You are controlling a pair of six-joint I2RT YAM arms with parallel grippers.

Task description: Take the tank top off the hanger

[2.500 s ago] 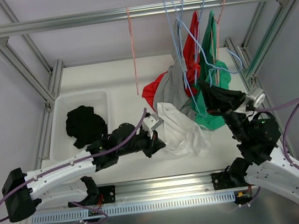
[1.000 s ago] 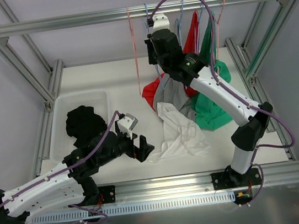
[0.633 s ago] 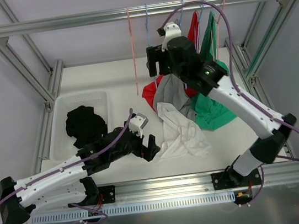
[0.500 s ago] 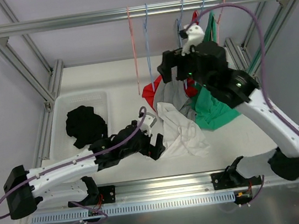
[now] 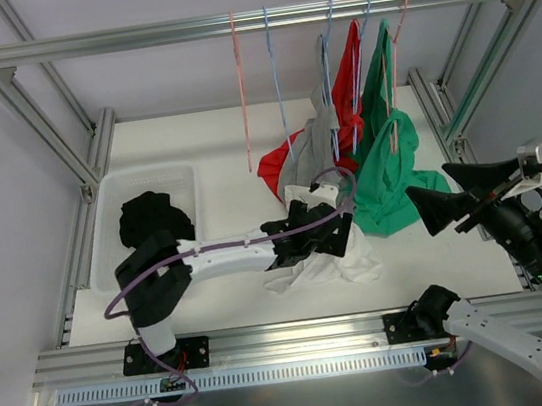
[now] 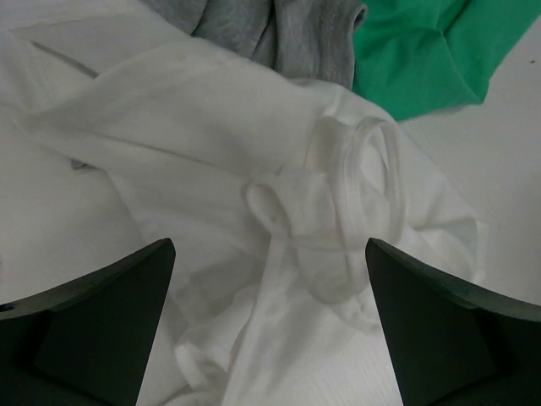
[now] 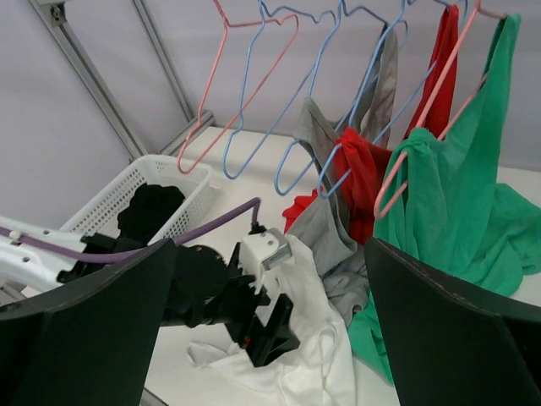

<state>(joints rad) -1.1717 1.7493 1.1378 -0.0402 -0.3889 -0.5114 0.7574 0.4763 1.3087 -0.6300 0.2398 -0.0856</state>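
Left arm (image 5: 224, 260): white shell links, black joint housings, purple cable (image 5: 256, 237) running along it, small white camera block (image 5: 322, 194) at the wrist.
Right arm (image 5: 496, 331): same white-and-black build, black bolted base (image 5: 419, 321).
Left claw (image 6: 269, 245), right claw (image 5: 428, 189): two matte black tapered fingers each.

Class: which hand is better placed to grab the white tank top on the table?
Left. The left hand, open, hangs right over the white tank top; the right hand is far aside.
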